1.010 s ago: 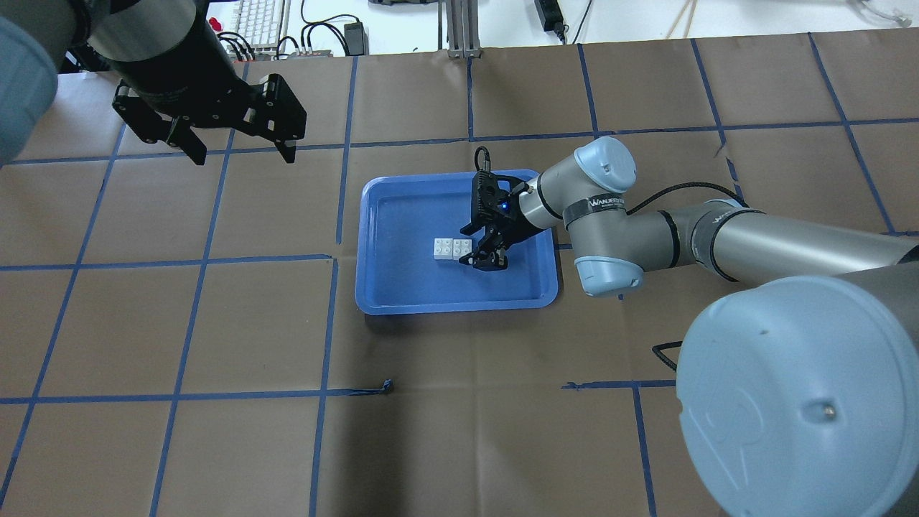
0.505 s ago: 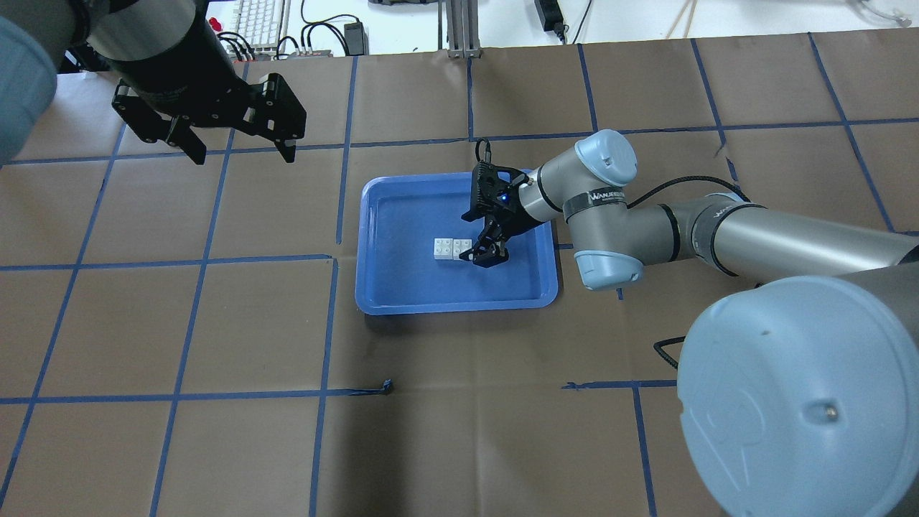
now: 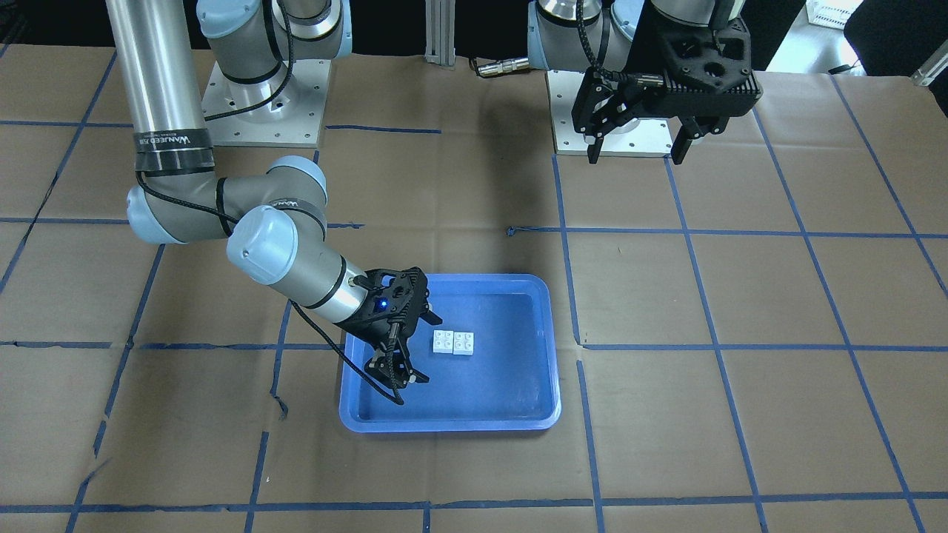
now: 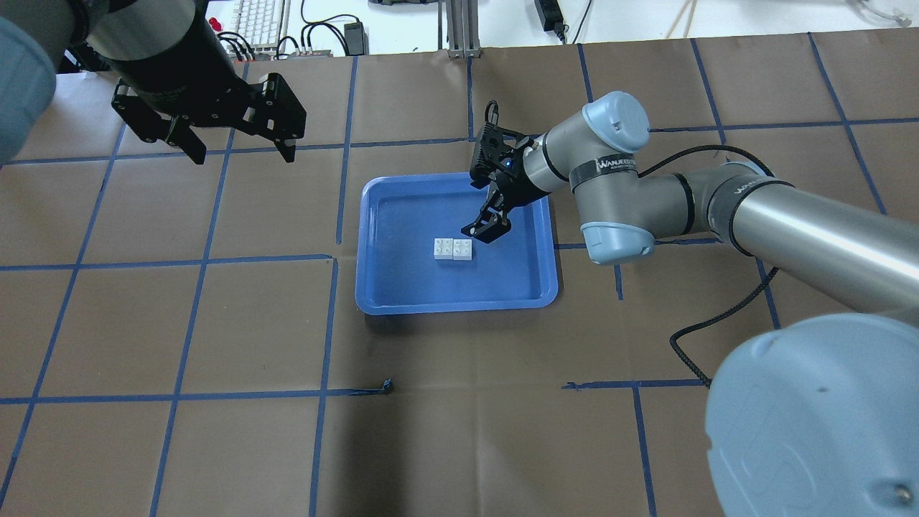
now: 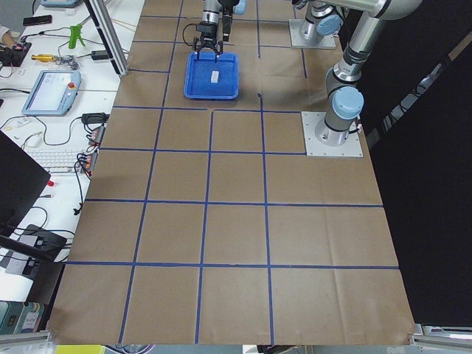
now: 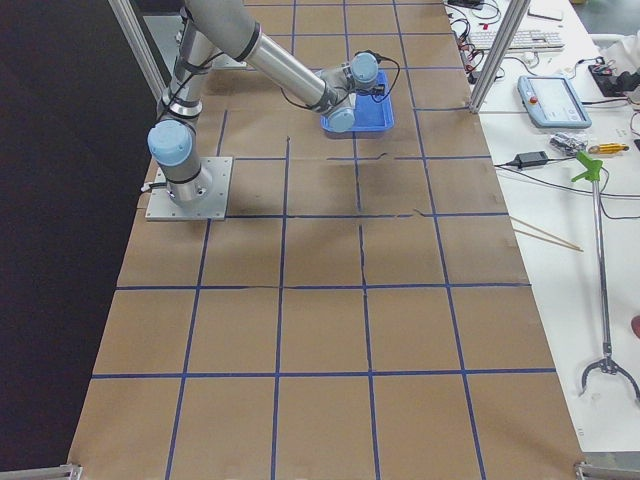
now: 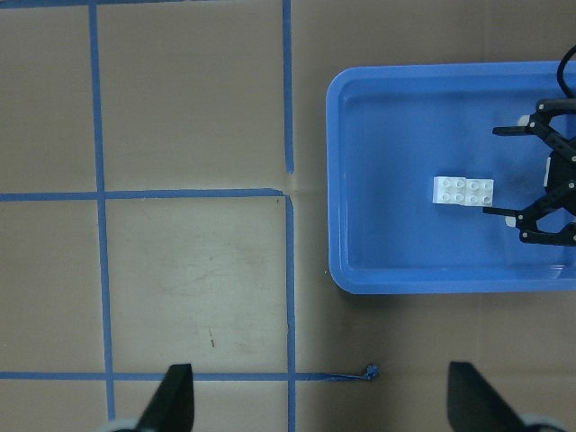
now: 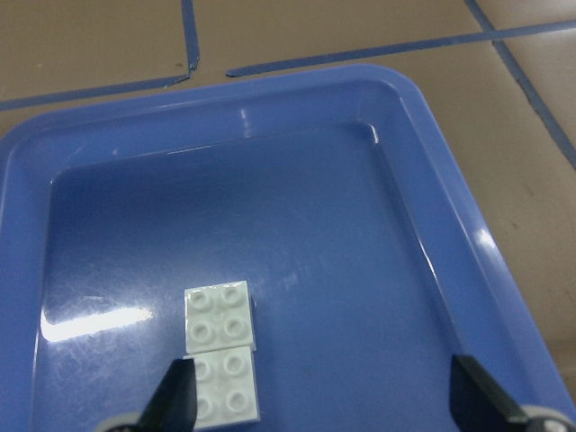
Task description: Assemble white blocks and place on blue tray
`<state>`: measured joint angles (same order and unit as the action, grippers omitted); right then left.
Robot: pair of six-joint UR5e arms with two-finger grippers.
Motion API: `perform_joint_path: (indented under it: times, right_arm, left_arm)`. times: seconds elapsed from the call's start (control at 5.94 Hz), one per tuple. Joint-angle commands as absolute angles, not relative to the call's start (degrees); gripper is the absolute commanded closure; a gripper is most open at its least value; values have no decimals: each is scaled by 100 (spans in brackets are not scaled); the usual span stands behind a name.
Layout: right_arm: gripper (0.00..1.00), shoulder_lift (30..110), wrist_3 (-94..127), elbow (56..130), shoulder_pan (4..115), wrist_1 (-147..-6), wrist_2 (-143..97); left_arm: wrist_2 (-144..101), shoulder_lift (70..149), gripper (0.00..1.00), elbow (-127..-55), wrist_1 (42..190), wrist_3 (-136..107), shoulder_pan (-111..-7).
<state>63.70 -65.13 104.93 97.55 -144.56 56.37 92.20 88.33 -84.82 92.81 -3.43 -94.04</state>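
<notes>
Brown paper crossed with blue tape lines covers the table (image 4: 215,323). At the overhead view's far left, the left gripper (image 4: 243,147) hangs above the paper. Its fingers are spread wide with nothing between them, and it is well apart from the tray.

Toward the middle lies the tray (image 4: 373,301), its long sides running left to right in that view. Near the centre of its floor sit the blocks (image 4: 453,249), side by side and touching, studs up. Together they form one short bar whose long axis runs left to right, parallel to the tray's long sides.

Just to their right, the right gripper (image 4: 488,230) is over the tray's right half. Its fingers are parted and empty, and they do not touch the blocks.

From the right wrist camera, the bar lies just inside the fingertip (image 8: 175,396) at that picture's left (off to that side, not centred in the gap). There its long axis runs away from the camera rather than across the gap.
</notes>
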Motion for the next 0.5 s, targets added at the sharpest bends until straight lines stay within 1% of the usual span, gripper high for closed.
perform_joint_path:
  times: [0.0,0.34]
  right_arm:
    - [0,7316,-5493,10450,9677,-13303,6673]
    - [0,7846,-4278,10389,9528,-12633,7678]
  left_arm:
    - [9220,8833,1,-8481,9281,-343,-9404]
    - [9220,8833,1,-8481,9281,-343,-9396]
